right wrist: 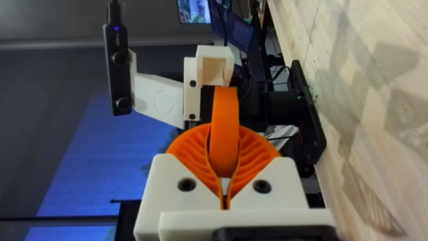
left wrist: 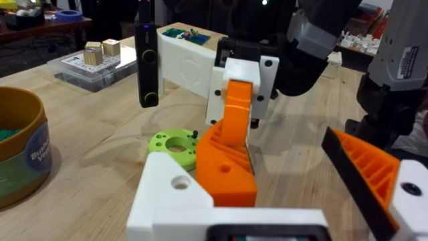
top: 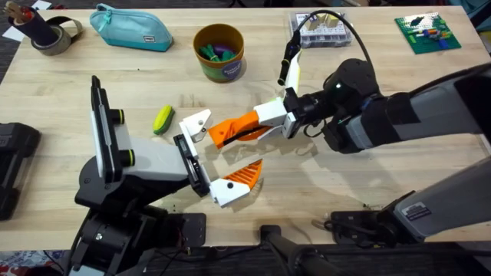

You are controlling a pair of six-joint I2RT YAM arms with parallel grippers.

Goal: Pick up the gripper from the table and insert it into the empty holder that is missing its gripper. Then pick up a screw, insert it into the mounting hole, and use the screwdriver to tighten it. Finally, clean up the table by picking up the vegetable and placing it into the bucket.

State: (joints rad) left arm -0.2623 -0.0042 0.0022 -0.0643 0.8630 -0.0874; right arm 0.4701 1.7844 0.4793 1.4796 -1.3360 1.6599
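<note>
One gripper (top: 230,130) — pinched in the right gripper (top: 265,126) — beside one holder (top: 196,123).

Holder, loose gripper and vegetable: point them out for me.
holder (top: 196,123), overhead view, flat top face of the bare white bracket
gripper (top: 234,128), overhead view, middle of the orange wedge
vegetable (top: 163,119), overhead view, its middle

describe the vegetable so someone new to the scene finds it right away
Start at the round tan bucket near the table's far edge, then look nearer the arms and a little left. The vegetable lies bare on the wood beside the left arm's white holder. It is small, oblong and yellow-green, where its neighbours are white or orange.
</note>
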